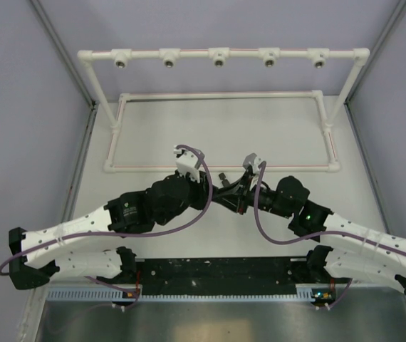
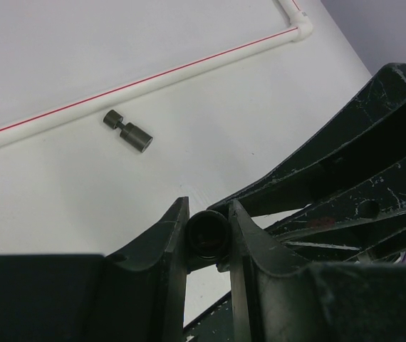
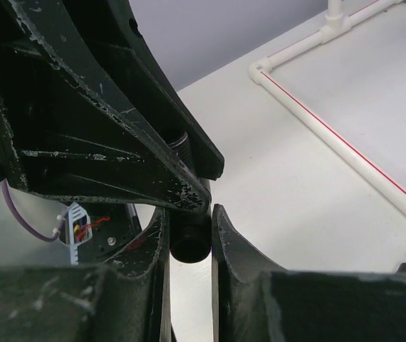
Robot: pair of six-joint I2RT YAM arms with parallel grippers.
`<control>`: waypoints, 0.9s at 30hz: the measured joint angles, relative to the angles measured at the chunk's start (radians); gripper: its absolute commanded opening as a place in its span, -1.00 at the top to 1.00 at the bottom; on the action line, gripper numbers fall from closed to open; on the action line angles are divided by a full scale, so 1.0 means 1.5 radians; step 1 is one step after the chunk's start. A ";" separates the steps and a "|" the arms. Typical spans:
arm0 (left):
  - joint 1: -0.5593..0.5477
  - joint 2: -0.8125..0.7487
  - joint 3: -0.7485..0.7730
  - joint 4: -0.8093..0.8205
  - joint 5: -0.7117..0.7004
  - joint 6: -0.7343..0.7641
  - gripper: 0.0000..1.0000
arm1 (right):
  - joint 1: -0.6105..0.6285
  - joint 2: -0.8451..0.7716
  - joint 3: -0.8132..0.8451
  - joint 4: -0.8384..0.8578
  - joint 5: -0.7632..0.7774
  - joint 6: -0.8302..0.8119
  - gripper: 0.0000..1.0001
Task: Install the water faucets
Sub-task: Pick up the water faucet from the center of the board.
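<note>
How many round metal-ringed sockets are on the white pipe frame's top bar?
5, evenly spaced along the white plastic pipe frame's top bar: far-left socket, left-of-centre socket, centre socket, right-of-centre socket, far-right socket. None looks hidden.

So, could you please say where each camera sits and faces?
Top external: above and behind the two arms, both showing, looking down at the white pipe frame.
Left wrist: behind the left claw, whose fingers show, facing the table and a loose faucet.
Right wrist: behind the right claw, whose fingers show, facing the frame's corner.
Shared: both wrist views show the black faucet between the two claws.
</note>
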 measured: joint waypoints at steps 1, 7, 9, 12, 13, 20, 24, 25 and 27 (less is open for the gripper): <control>0.000 -0.001 0.000 0.000 0.000 0.000 0.38 | 0.000 0.000 0.000 0.001 0.001 0.004 1.00; 0.001 -0.030 -0.006 0.040 0.002 -0.006 -0.51 | 0.000 -0.001 -0.011 0.007 0.022 0.046 1.00; 0.001 -0.049 -0.010 0.062 0.000 -0.010 -0.69 | 0.000 -0.002 -0.023 0.003 0.031 0.059 1.00; 0.001 -0.082 -0.027 0.100 -0.001 -0.015 -0.80 | 0.000 -0.003 -0.036 -0.003 0.041 0.083 1.00; 0.001 -0.094 -0.035 0.112 -0.002 -0.016 -0.81 | 0.000 -0.005 -0.039 -0.006 0.045 0.091 1.00; 0.002 -0.210 -0.173 0.262 -0.006 -0.020 -0.86 | 0.000 -0.068 -0.086 0.060 0.096 0.219 1.00; 0.002 -0.256 -0.233 0.343 -0.002 -0.023 -0.86 | 0.000 -0.099 -0.119 0.142 0.127 0.316 1.00; 0.002 -0.260 -0.242 0.362 0.001 -0.025 -0.86 | 0.000 -0.102 -0.123 0.158 0.135 0.335 1.00; 0.002 -0.267 -0.257 0.402 0.010 -0.027 -0.86 | 0.000 -0.106 -0.128 0.196 0.151 0.387 1.00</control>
